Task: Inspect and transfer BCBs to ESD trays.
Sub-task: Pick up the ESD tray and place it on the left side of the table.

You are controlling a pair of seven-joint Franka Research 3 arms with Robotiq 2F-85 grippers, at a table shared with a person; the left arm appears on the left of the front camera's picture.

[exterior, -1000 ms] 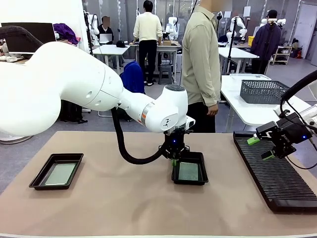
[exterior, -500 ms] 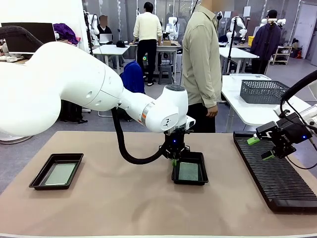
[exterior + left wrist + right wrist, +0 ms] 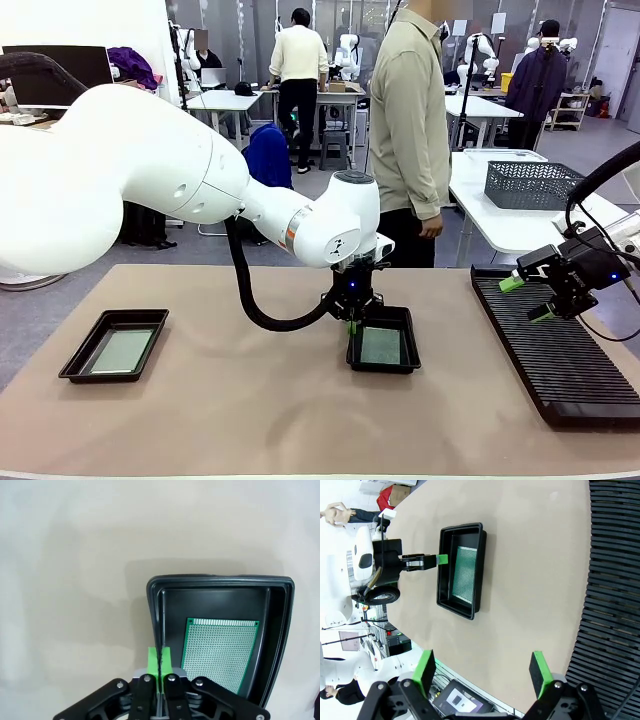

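Two shallow black ESD trays lie well apart on the tabletop, one (image 3: 113, 345) near its left edge, one (image 3: 384, 339) mid-table, each holding a flat pale-green BCB (image 3: 121, 351) (image 3: 380, 345).

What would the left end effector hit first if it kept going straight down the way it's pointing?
Most likely the tabletop; the shut left end effector already has the rim of the middle ESD tray between its fingers, though the remaining gap is unclear.

Bright even indoor light, soft shadows, sharp focus, wide-angle wrist distortion
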